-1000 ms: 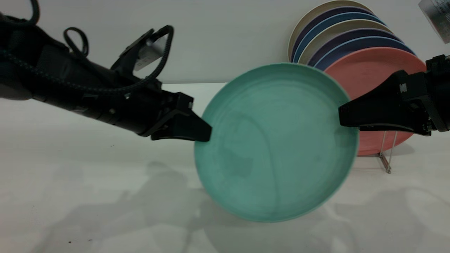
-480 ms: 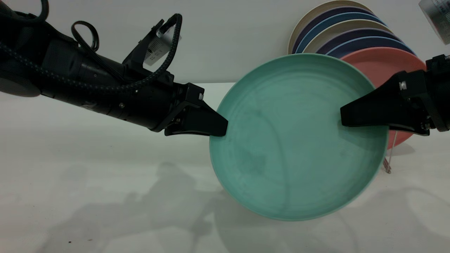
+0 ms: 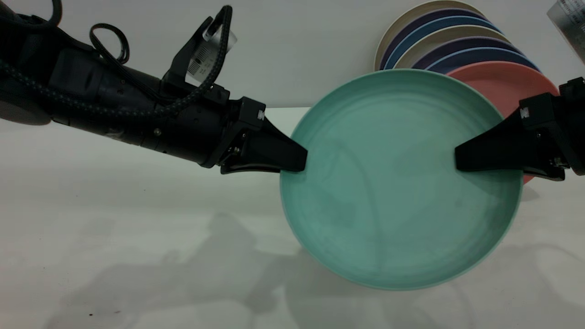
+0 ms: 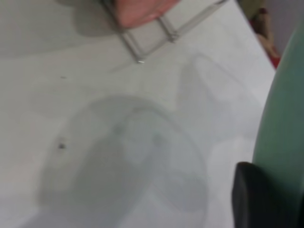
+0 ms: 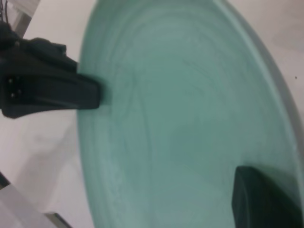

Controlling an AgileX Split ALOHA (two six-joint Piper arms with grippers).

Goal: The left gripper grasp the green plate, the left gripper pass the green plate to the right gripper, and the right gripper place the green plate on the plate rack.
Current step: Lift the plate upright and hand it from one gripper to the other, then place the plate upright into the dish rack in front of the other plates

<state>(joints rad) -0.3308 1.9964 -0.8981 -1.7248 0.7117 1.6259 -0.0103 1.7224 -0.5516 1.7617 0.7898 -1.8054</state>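
- green plate held upright in air above tabletop, centre-right, face toward camera
- left pincer clamped on plate's left rim
- right pincer over right rim; closed or not: cannot tell
- plate rack far right, holding pink plate and blue plates
- tag on left arm, print unreadable

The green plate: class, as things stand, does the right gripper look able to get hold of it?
Probably yes. The right gripper already reaches over the green plate at its rim, opposite the left gripper that holds the other side, with nothing between them.
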